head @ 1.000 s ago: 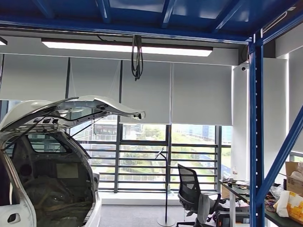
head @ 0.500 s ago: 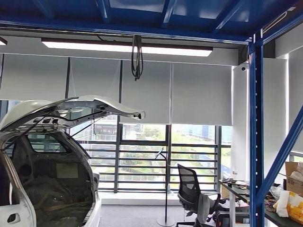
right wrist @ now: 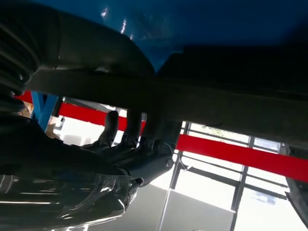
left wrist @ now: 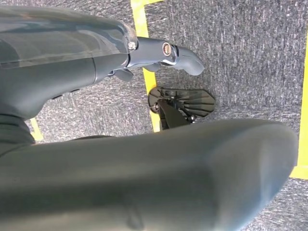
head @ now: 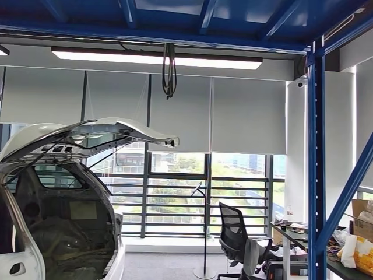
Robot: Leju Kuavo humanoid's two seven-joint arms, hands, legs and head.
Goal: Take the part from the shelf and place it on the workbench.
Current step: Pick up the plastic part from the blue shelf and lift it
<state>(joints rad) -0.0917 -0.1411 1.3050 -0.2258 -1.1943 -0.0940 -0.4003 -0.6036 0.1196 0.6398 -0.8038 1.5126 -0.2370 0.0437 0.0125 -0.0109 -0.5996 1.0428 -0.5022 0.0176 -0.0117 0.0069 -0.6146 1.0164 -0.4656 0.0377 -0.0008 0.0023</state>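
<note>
The left hand [left wrist: 109,168] is seen hanging above a grey carpeted floor [left wrist: 247,57] marked with yellow tape [left wrist: 139,19]. Its fingers [left wrist: 163,50] are held apart from the thumb and nothing is carried in it.

The right hand [right wrist: 138,144] is raised beneath the blue underside of a shelf [right wrist: 181,24], with red beams [right wrist: 247,154] behind it. Its dark fingers are reached up against a long dark part [right wrist: 225,103] lying just under the shelf. Whether the part is actually gripped cannot be told, as the contact is lost in shadow.

In the head view, a white car [head: 66,233] with its tailgate [head: 101,131] lifted is seen at the left. A blue rack post [head: 316,175] stands at the right, with an office chair [head: 235,233] near a cluttered counter [head: 295,233]. A cardboard box [head: 363,219] is set toward the counter's right end.
</note>
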